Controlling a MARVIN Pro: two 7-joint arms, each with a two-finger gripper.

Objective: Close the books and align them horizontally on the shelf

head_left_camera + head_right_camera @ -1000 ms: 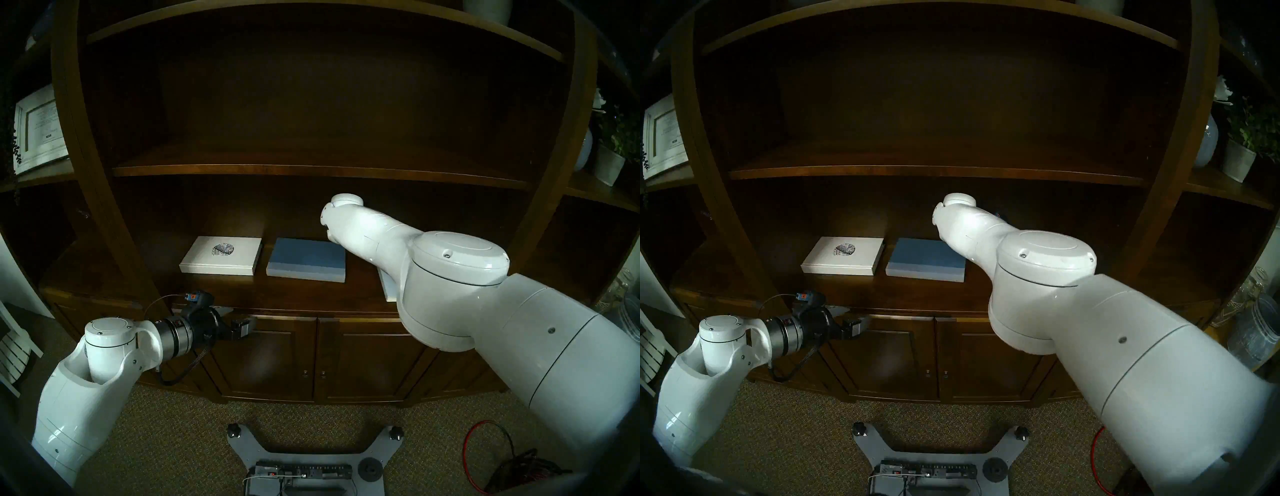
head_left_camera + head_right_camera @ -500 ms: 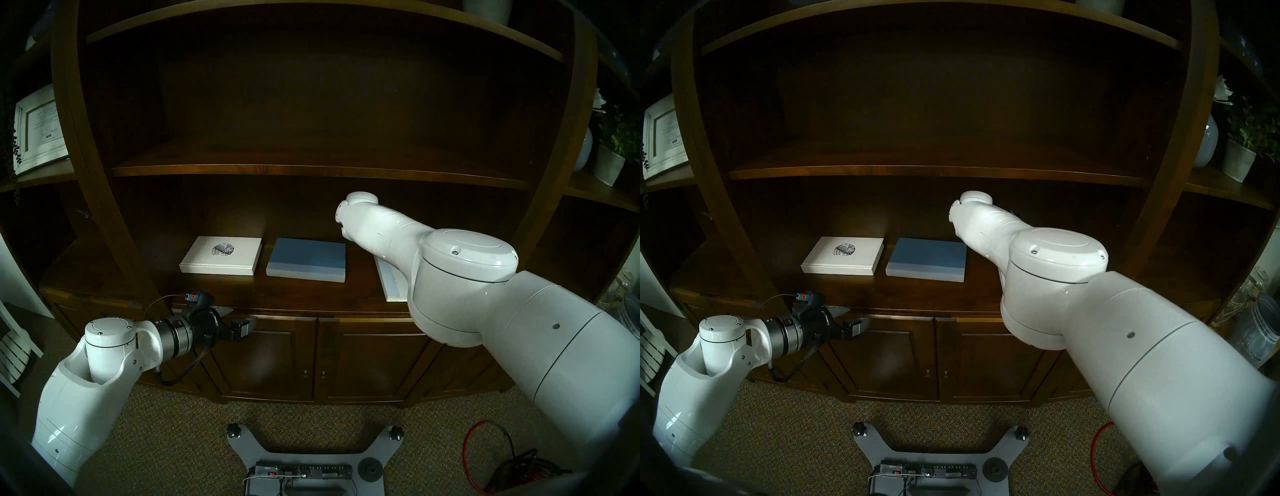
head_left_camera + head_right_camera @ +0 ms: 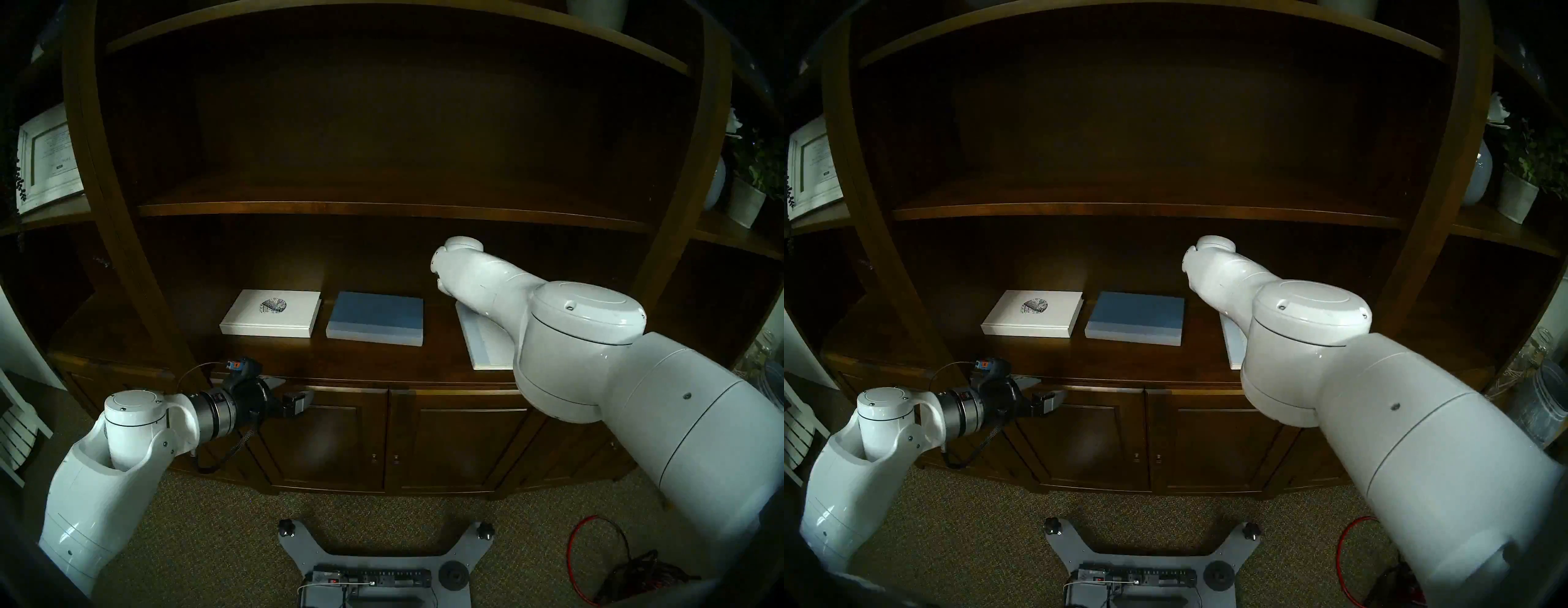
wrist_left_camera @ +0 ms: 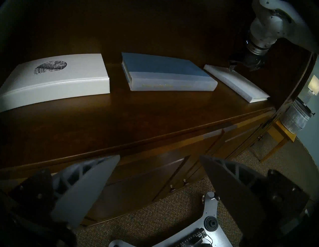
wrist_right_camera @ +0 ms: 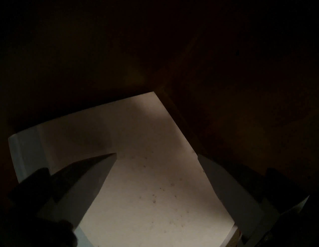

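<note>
Three books lie closed and flat on the shelf (image 3: 382, 363): the emblem book (image 3: 271, 313) and the blue book (image 3: 376, 318) sit square and just beside each other, while the plain white book (image 4: 236, 82) lies turned a quarter turn, well right of them, its short front end close to the shelf's front lip. The right gripper (image 5: 156, 155) stands wide open over that book's cover and has hold of nothing; one finger hangs above the cover, the other beyond its right edge. Whether the tips touch the cover cannot be told. The left gripper (image 4: 159, 156), equally spread and empty, waits below and in front of the shelf edge. Risks, as judged: a careless sweep toward the front could tip the turned book off the lip; a push on one corner alone would spin it rather than straighten it; a hard shove leftward could knock the blue book out of line. Open room exists between blue and white books but hardly any behind the white one; the bookcase upright (image 3: 662, 237) crowds the right side, limiting the arm's swing there.
</note>
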